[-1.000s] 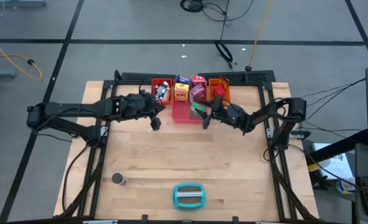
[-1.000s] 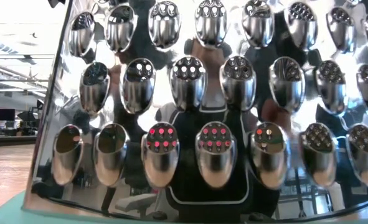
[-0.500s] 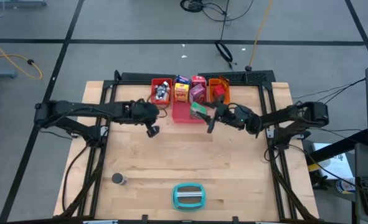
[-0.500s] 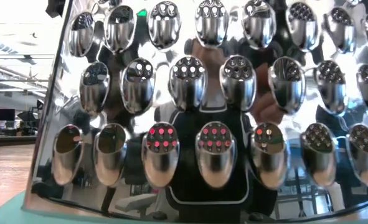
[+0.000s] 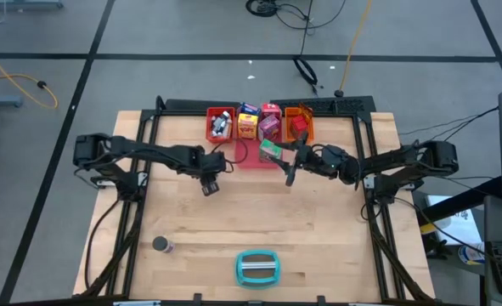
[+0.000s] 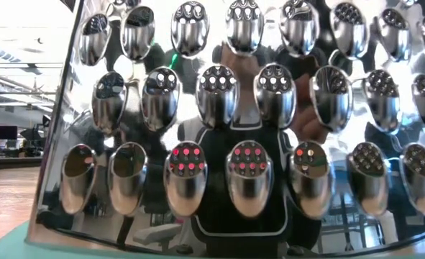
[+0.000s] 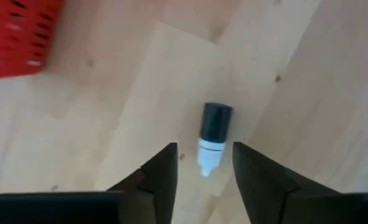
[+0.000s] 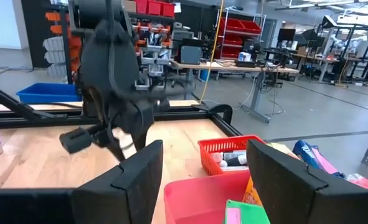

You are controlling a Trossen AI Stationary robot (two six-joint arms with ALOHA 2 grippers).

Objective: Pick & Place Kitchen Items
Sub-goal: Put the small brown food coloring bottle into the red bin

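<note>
Nearest the front edge of the wooden tabletop (image 5: 259, 217) lies the teal-and-grey oblong object (image 5: 257, 267), with a dark can (image 5: 160, 245) off to its left; the low view is filled by that object's shiny perforated face. Farther back, the left end effector (image 5: 208, 181) hangs over bare wood just in front of the red tray (image 5: 210, 125). Its fingers (image 7: 160, 180) stand parted, and its wrist view shows a tiny bottle (image 7: 213, 135) with a dark cap lying on the boards between and just beyond them, touched by neither. To the right, the right end effector (image 5: 288, 173) sits at the front edge of the pink tray (image 5: 249, 158), its jaws apart and holding nothing; a green box (image 5: 271, 150) rests in the pink tray just beside it. At the far edge stand the yellow box (image 5: 249, 125) and the purple packet (image 5: 269, 127), between the red tray and the orange tray (image 5: 305, 113).
</note>
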